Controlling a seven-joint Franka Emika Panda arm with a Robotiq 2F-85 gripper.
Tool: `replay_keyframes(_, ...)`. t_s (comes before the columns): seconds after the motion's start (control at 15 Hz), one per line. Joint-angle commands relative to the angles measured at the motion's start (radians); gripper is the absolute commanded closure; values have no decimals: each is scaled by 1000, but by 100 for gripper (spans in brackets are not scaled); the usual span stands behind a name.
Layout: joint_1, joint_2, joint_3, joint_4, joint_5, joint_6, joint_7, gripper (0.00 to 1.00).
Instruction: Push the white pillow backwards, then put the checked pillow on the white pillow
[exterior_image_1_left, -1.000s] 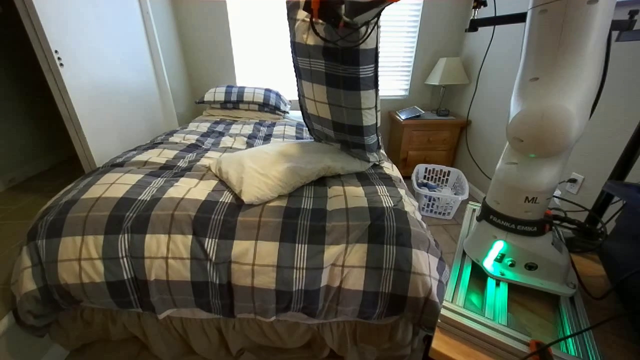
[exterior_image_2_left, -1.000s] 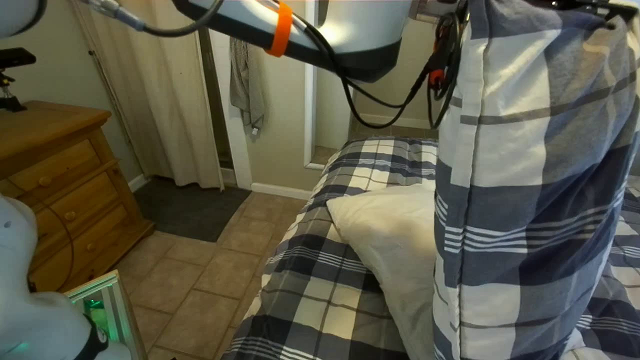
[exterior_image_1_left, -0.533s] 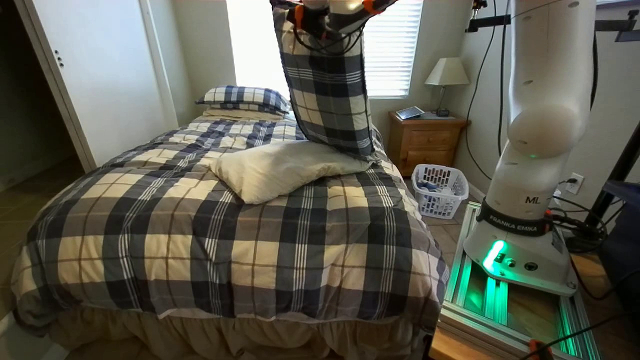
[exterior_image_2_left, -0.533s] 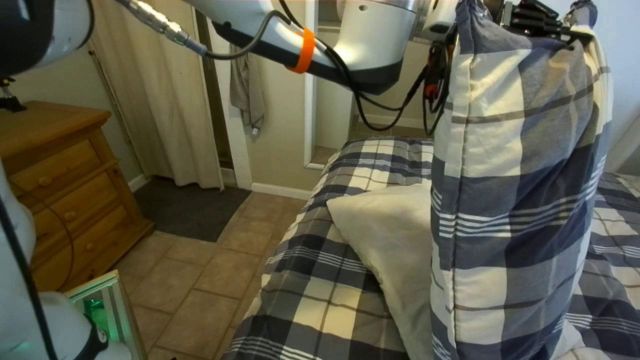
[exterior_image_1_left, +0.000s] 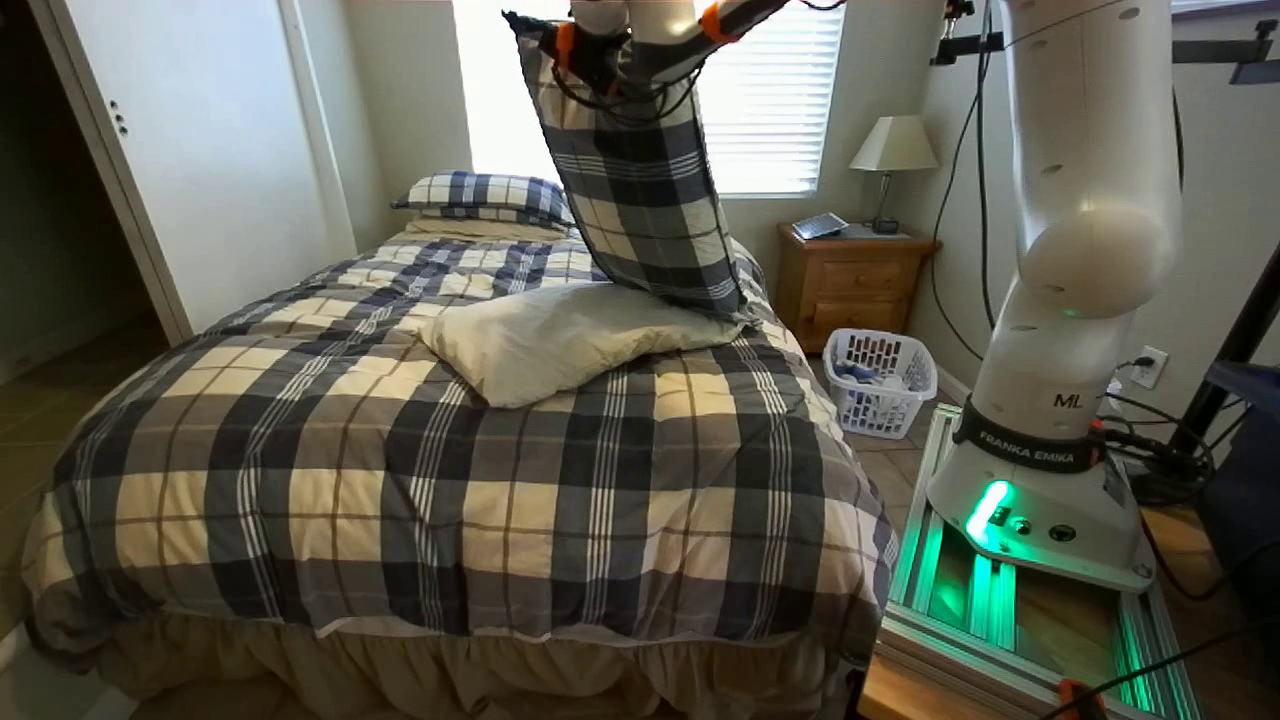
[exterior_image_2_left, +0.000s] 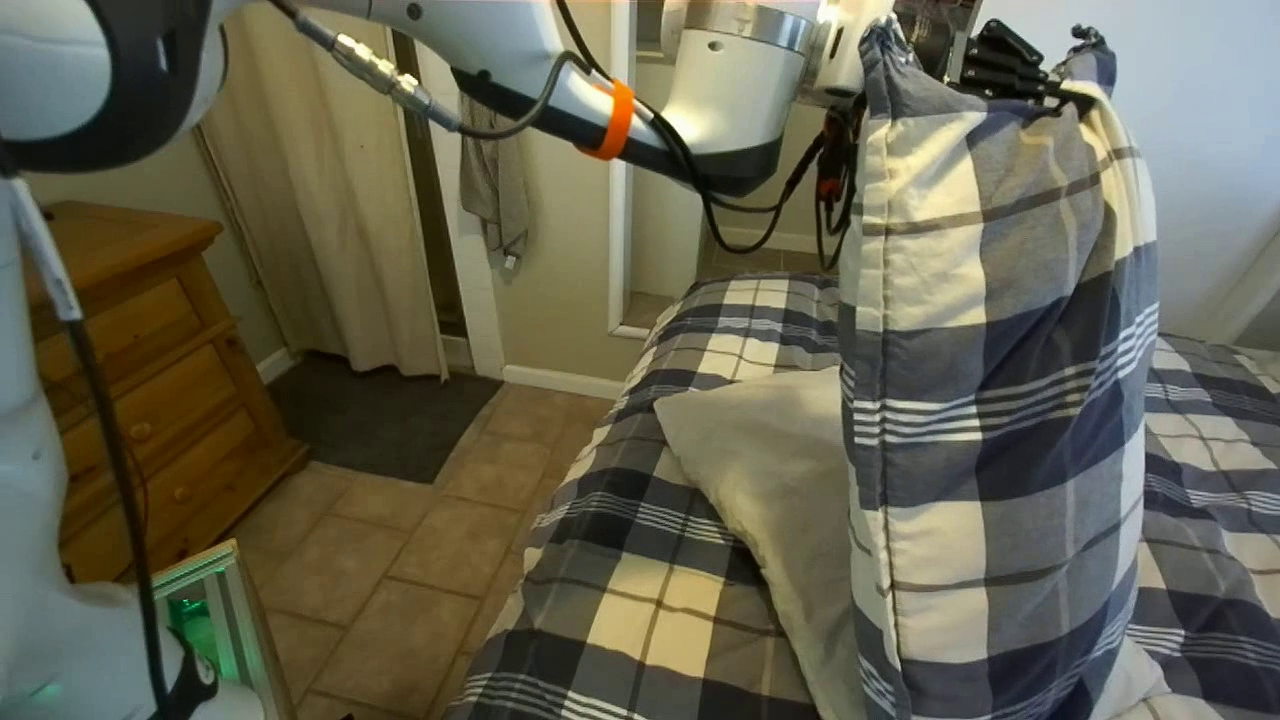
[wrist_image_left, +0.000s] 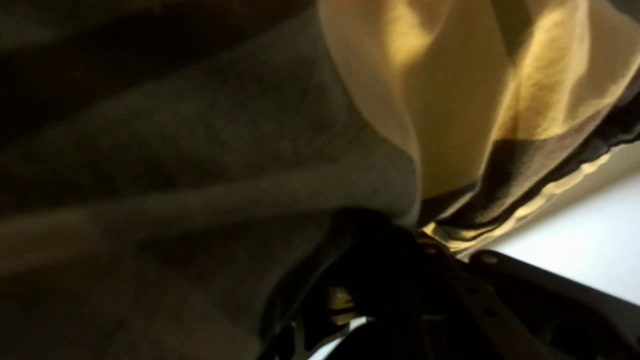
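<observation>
In an exterior view the arm (exterior_image_1_left: 1095, 250) stands on its base (exterior_image_1_left: 1040, 510) to the right of the bed (exterior_image_1_left: 450, 665) and runs out of sight at the top; its wrist (exterior_image_1_left: 655, 55) hangs high above the bed, in front of the window (exterior_image_1_left: 775, 120). In an exterior view the forearm (exterior_image_2_left: 500, 45) slopes down from the left toward that wrist. The gripper (exterior_image_2_left: 1062, 97) pinches the upper edge of the checked pillow (exterior_image_1_left: 640, 200) between its fingers; in the wrist view the cloth, much of it in shadow, bunches at their tips. The checked pillow hangs on end, its top tilted to the left, its lower edge apparently touching the right end of the white pillow (exterior_image_1_left: 560, 340), which lies askew on the plaid bedspread (exterior_image_1_left: 450, 520).

Loops of cable (exterior_image_2_left: 745, 250) dangle beside the checked pillow, and in both exterior views that pillow hides part of the white one. At the far end of the bed lies another plaid pillow (exterior_image_1_left: 490, 192). To the right a white basket (exterior_image_1_left: 878, 410) stands near a nightstand (exterior_image_1_left: 860, 285) with a lamp (exterior_image_1_left: 893, 145). In an exterior view a wooden dresser (exterior_image_2_left: 130, 230) stands on the left, a dark mat (exterior_image_2_left: 385, 410) on the tiled floor (exterior_image_2_left: 400, 560) near it.
</observation>
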Motion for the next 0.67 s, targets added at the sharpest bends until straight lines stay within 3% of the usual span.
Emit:
replay_keyframes(0.0, 1, 19, 9, 47, 11, 13, 88, 100)
replay_keyframes(0.13, -11, 29, 28, 49, 28, 28, 102, 100)
replay_keyframes(0.2, -12, 34, 32, 51, 36, 36, 104, 73)
replay_keyframes(0.33, -15, 45, 37, 63, 37, 71, 105, 66)
replay_keyframes(0.6, -17, 65, 38, 98, 42, 152, 97, 38)
